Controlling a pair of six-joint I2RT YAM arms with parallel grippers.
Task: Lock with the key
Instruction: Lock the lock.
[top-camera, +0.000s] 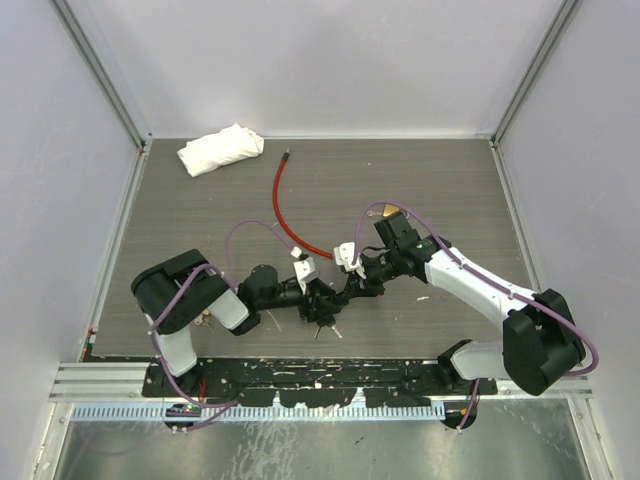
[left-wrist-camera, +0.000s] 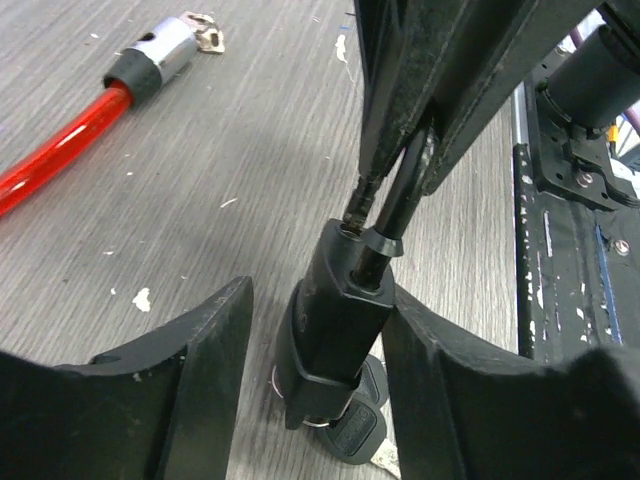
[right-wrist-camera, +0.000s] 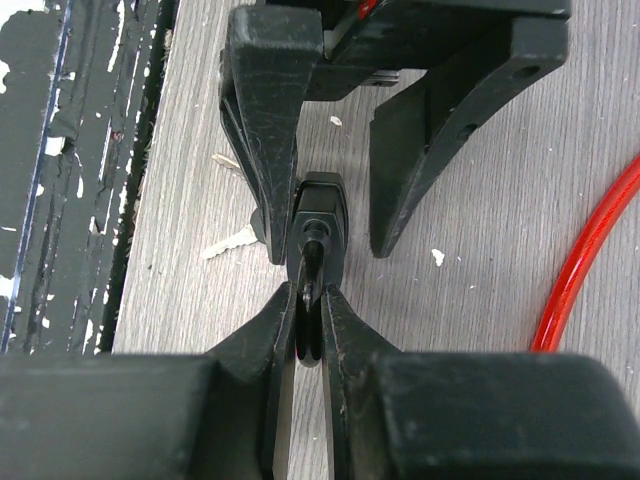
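Near the middle of the surface's (top-camera: 200, 220) near edge, the left gripper (left-wrist-camera: 318, 330) straddles the black lock (right-wrist-camera: 318, 205), jaws partly apart, one finger clear of it. Key heads (left-wrist-camera: 355, 432) show at the lock's lower end (a silvery key (right-wrist-camera: 228, 243) lies flat beside it). The right gripper (right-wrist-camera: 310, 310) pinches narrowly on a thin black piece at the lock's top.

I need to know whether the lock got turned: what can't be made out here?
Keyhole: hidden in all views by the lock body.
Black part pinched by right gripper: its fingers cover most, both wrist views.
Keys: left wrist view, mostly behind lock body, cut by bottom edge.
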